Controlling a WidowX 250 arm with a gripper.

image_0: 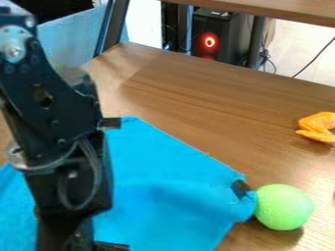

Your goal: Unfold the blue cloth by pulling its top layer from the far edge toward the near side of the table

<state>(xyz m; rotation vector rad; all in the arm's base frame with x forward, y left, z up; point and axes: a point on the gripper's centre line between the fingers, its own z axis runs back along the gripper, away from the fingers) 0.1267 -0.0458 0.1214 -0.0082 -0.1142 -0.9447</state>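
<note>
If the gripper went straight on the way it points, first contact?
Probably the blue cloth: the gripper points down at it, with the table beneath. Can't tell from this angle how much gap there is, if any.

The place looks like a lab or office room with a robot set up in it. A black robot arm [56, 112] stands over a wood-grain bench [190, 93]. Beyond the bench, below a raised wooden shelf [288, 9] on dark metal supports, sits a black computer tower [226, 37] with a glowing red ring [210, 42]. Loose black cables [265, 60] hang near it, over a pale floor [307, 46].
</note>
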